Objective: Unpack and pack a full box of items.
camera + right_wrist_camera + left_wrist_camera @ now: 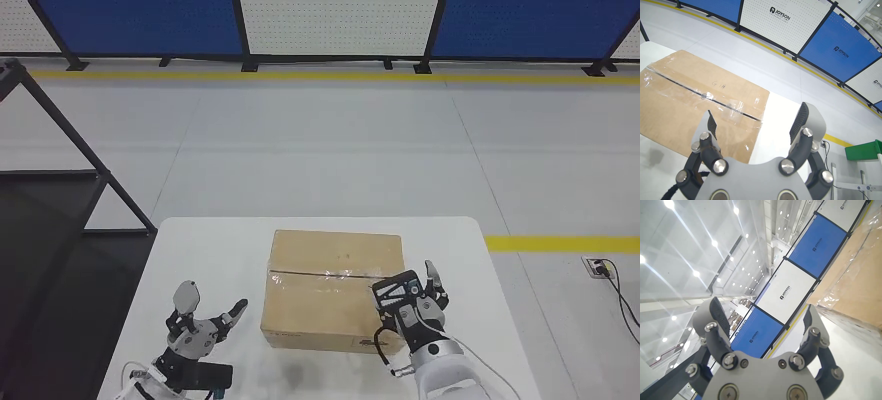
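Sitting nearest, left hand (pixel 212 302): open, its two fingers spread wide, over the worktop (pixel 200 255) to the left of the box (pixel 330 285), not touching it.
Right hand (pixel 413 280): open too, at the near right corner of the box. One finger is over the top of the box, the other over the worktop beside it. I cannot tell if it touches the box.
Box: brown cardboard, in the middle of the white worktop, flaps shut, shiny clear tape along the middle line.
Black frame (pixel 60 170): stands left of the worktop.
Floor (pixel 330 140): grey, with a yellow line (pixel 330 75) far off.
Panels (pixel 140 25): blue and white, behind the yellow line.
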Robot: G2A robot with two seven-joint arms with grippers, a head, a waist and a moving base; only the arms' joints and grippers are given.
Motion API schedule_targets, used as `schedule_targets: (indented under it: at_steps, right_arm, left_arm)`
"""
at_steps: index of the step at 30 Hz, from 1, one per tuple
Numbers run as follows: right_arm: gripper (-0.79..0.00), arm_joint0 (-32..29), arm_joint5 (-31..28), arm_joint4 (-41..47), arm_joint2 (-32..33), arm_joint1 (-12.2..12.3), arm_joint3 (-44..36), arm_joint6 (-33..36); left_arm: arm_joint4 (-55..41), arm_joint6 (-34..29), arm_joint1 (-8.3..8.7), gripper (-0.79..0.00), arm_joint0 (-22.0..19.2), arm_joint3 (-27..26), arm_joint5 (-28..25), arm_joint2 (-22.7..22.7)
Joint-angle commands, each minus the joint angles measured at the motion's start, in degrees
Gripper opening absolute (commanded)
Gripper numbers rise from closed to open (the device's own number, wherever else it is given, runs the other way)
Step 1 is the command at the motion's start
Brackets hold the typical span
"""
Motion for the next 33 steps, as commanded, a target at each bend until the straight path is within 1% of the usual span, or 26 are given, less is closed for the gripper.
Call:
schedule_targets:
  at_steps: [1, 2, 3, 4, 5, 6, 8, 10, 12, 16, 22, 33]
  right_arm:
    - [0.0, -0.1, -0.5, -0.1, -0.1, 0.0, 0.0, -0.4]
    - [0.0, -0.5, -1.8, -1.1, 0.0, 0.0, 0.4, -1.8]
    - [0.0, -0.8, -1.3, -3.8, 0.4, 0.1, 1.3, -2.2]
    - [0.0, -1.2, 1.0, -8.8, 0.9, 0.0, 2.7, -0.3]
    - [0.0, -1.5, 1.2, -13.4, -0.3, -0.2, 2.5, 1.1]
    - [0.0, -1.6, 0.5, -16.6, -1.6, -0.4, 2.3, 1.9]
    - [0.0, -1.4, 1.3, -23.2, -3.0, -1.0, 3.3, 4.7]
    - [0.0, -0.9, 1.3, -28.1, -4.8, -1.7, 4.2, 6.8]
    - [0.0, -0.1, -0.2, -31.1, -6.4, -2.3, 5.3, 7.7]
    - [0.0, 1.0, -3.0, -33.6, -8.1, -3.5, 6.6, 8.3]
    - [0.0, 1.7, -8.1, -35.3, -8.5, -4.9, 7.7, 9.1]
    - [0.0, 3.2, -13.0, -36.9, -8.5, -7.4, 10.7, 11.5]
  left_arm:
    - [0.0, 0.0, 0.0, 0.0, 0.0, 0.0, 0.0, 0.0]
    - [0.0, 0.0, 0.0, 0.0, 0.0, 0.0, 0.0, 0.0]
    - [0.0, -0.6, -0.01, 0.0, 0.0, -0.2, 0.0, 0.0]
    - [0.3, -1.4, -0.03, 0.0, 0.1, -0.6, 0.5, 0.0]
    - [0.6, -2.0, -0.05, 0.0, 0.2, -0.8, 0.7, 0.1]
    - [0.6, -2.5, -0.06, 0.0, 0.3, -1.0, 0.9, 0.2]
    - [0.0, -3.2, -0.1, 0.0, 0.3, -1.4, 1.2, 0.3]
    - [-1.1, -3.1, -0.09, 0.0, 0.3, -1.7, 1.1, 0.1]
    - [-2.1, -2.9, -0.06, 0.0, 0.4, -1.7, 1.0, -0.3]
    - [-3.0, -3.3, -0.05, 0.0, 0.4, -1.8, 1.3, -0.6]
    - [-3.0, -3.6, 0.01, 0.0, 0.2, -1.6, 1.1, -0.5]
    - [-3.1, -3.9, 0.02, 0.0, 0.0, -1.6, 1.0, -0.4]
